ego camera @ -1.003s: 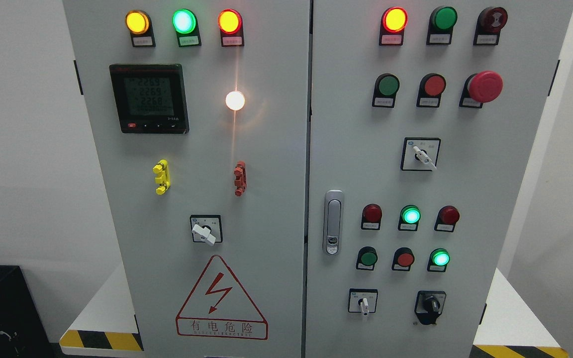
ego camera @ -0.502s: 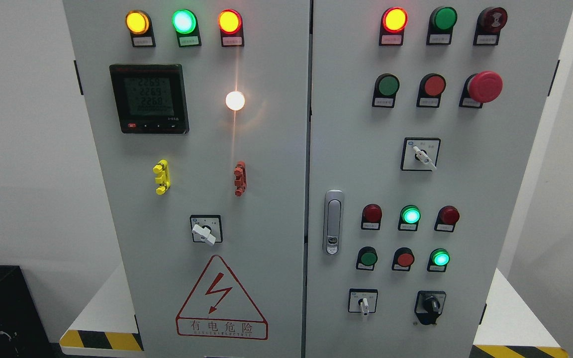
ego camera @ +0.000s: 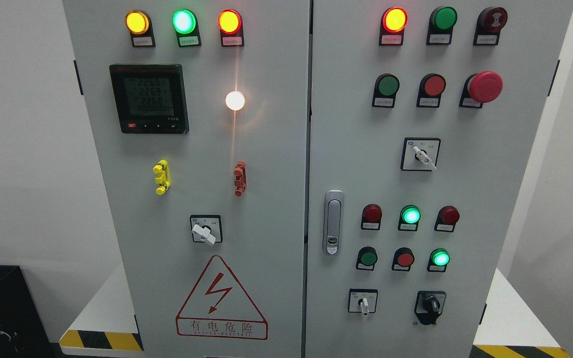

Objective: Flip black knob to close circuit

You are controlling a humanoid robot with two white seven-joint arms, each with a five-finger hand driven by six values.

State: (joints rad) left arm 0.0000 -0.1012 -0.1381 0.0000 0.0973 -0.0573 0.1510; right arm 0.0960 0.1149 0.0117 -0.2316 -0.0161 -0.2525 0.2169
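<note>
The black knob (ego camera: 431, 304) sits low on the right door of the grey electrical cabinet (ego camera: 276, 164), on a black plate, its handle standing about upright. To its left is a small white selector switch (ego camera: 363, 303). Neither of my hands nor any part of an arm shows in the head view.
The right door carries a red mushroom stop button (ego camera: 485, 86), a white rotary switch (ego camera: 422, 154), rows of red and green lamps and buttons, and a metal door handle (ego camera: 333, 222). The left door has a meter (ego camera: 149, 98), a white switch (ego camera: 204, 231) and a warning triangle (ego camera: 221, 298).
</note>
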